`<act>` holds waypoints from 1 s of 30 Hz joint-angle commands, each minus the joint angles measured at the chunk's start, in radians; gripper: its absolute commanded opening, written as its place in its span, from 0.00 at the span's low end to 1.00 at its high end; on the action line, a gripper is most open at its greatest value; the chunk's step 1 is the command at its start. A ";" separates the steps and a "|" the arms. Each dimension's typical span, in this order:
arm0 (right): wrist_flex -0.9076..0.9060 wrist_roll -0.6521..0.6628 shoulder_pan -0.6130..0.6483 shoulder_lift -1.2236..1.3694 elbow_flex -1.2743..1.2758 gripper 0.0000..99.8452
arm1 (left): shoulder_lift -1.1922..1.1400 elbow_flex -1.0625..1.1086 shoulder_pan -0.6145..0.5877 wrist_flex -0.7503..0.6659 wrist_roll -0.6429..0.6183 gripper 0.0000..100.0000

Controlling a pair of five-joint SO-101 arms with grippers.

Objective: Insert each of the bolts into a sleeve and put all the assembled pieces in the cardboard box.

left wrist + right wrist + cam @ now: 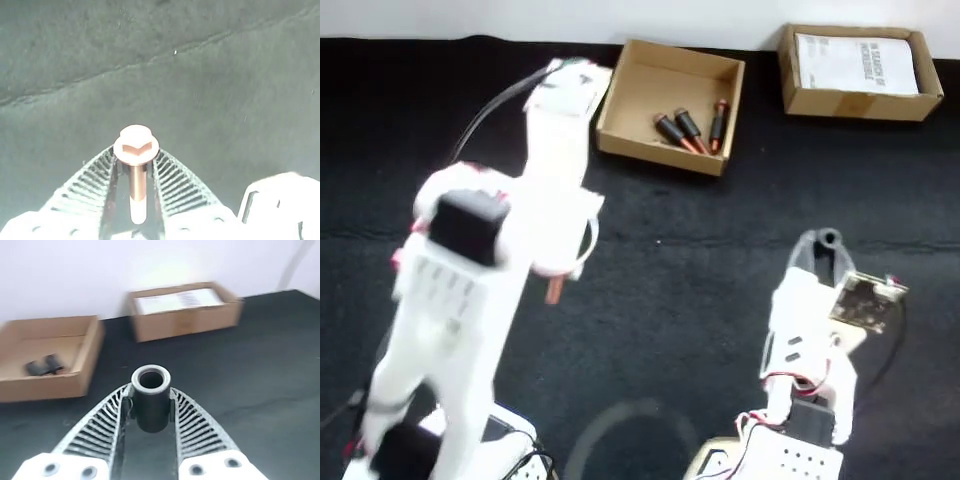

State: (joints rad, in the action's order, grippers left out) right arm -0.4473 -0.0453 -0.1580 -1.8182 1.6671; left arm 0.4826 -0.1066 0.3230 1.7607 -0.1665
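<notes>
A copper bolt (136, 165) with a hex flange head is clamped between the ribbed fingers of my left gripper (136, 167), head outward, above the black cloth. In the high view its tip (554, 291) pokes out under the left arm. My right gripper (150, 410) is shut on a dark grey sleeve (150, 397), its open bore facing up; the sleeve (828, 241) shows at the right arm's front end. The open cardboard box (620, 128) at the back holds three assembled pieces (691, 128).
A second cardboard box (861, 62) with a printed sheet inside stands at the back right. Black cloth (700, 280) covers the table between the two arms and in front of both boxes.
</notes>
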 commanded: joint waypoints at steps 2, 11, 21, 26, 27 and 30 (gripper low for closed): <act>-0.004 -0.006 0.127 -0.010 0.108 0.01 | 0.306 0.177 -0.002 -0.127 0.035 0.01; -0.311 -0.005 0.524 -0.010 0.015 0.01 | 0.792 0.680 0.001 -0.694 0.103 0.01; -0.420 0.100 0.611 -0.007 -0.031 0.01 | 0.944 1.225 0.008 -1.264 0.095 0.01; -0.420 0.114 0.613 -0.008 -0.031 0.01 | 0.874 1.325 0.105 -1.442 0.094 0.01; -0.420 0.114 0.613 -0.008 -0.031 0.01 | 0.839 1.322 0.122 -1.458 0.080 0.01; -0.417 0.114 0.615 -0.008 -0.031 0.01 | 0.694 1.260 0.137 -1.517 -0.035 0.01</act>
State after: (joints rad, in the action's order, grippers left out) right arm -0.8646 0.0545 0.4465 -1.8182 1.6609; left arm 1.2835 1.2160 0.4381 0.3092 -0.1174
